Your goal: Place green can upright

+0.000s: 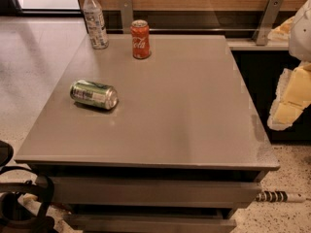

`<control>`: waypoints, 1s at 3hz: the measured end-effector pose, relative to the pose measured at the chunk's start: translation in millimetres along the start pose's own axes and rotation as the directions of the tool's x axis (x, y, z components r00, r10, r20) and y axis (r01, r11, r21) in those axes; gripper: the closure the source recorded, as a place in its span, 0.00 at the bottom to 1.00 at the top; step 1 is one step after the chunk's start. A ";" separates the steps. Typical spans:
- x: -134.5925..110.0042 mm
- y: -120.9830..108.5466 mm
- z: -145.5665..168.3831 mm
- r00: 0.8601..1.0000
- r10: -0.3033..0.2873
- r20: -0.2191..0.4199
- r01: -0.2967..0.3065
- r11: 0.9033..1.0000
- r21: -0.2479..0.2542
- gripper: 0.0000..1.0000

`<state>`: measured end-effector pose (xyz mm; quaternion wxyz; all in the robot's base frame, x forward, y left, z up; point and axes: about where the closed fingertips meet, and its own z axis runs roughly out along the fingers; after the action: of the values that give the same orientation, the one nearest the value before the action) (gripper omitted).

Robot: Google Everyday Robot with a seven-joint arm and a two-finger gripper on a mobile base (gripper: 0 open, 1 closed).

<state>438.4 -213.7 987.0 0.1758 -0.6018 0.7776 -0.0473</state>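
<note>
I see the grey surface (194,120) first. My gripper (290,98) hangs beyond its right edge; open or closed, I cannot tell. Bottle (95,21) and red can (140,40) stand at the back; the green can (94,94) lies sideways, left.

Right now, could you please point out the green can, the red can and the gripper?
green can (94,94), camera view, its side
red can (141,40), camera view, its label
gripper (286,106), camera view, pale body, right edge
</note>
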 end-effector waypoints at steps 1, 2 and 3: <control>-2.4 -2.6 1.2 1.000 0.002 0.001 -0.002 1.000 -0.001 0.00; -10.6 -11.9 5.4 1.000 0.010 0.003 -0.010 1.000 -0.006 0.00; -46.4 -27.8 27.3 0.999 0.034 0.002 -0.034 0.998 -0.048 0.00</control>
<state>482.9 -173.3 979.5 0.1634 -0.5927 0.7883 -0.0248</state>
